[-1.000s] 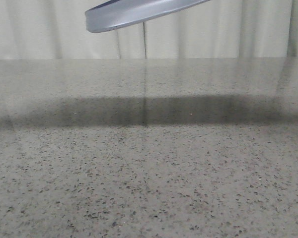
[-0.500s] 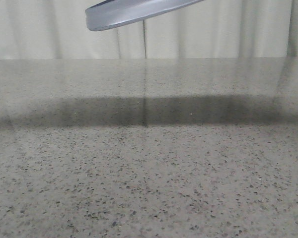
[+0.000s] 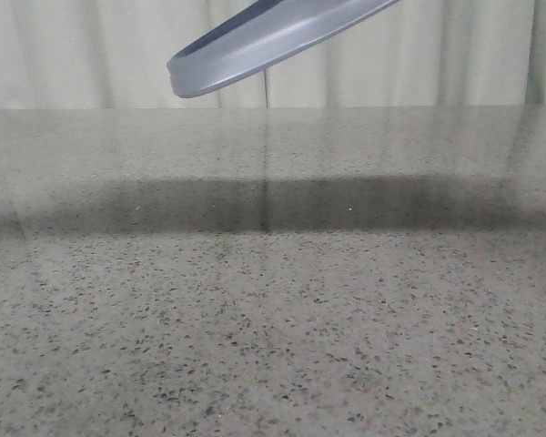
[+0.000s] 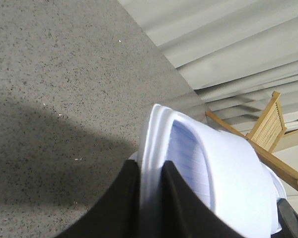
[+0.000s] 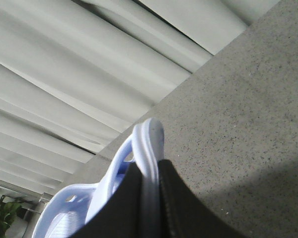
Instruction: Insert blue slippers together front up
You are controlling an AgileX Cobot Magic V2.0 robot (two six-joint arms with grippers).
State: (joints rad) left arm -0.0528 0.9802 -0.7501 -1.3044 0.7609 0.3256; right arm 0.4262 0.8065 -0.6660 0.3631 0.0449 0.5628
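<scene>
One end of a blue slipper (image 3: 273,41) hangs tilted above the table at the top of the front view, its edge toward the camera; neither gripper shows there. In the left wrist view my left gripper (image 4: 150,167) is shut on the sole rim of a blue slipper (image 4: 223,173), whose ribbed footbed and wide strap face away from the table. In the right wrist view my right gripper (image 5: 149,166) is shut on the thin rim of a blue slipper (image 5: 145,136). A strap with cut-outs (image 5: 64,206) shows beyond it; whether it belongs to the same slipper I cannot tell.
A speckled grey table (image 3: 273,319) fills the front view, with a dark shadow band across its middle. Pale curtains (image 3: 437,55) hang behind the far edge. A wooden chair (image 4: 273,126) stands past the table in the left wrist view, and a green plant (image 5: 2,210) in the right wrist view.
The slipper in the front view has tilted more steeply, and its low end has shifted slightly right and down.
</scene>
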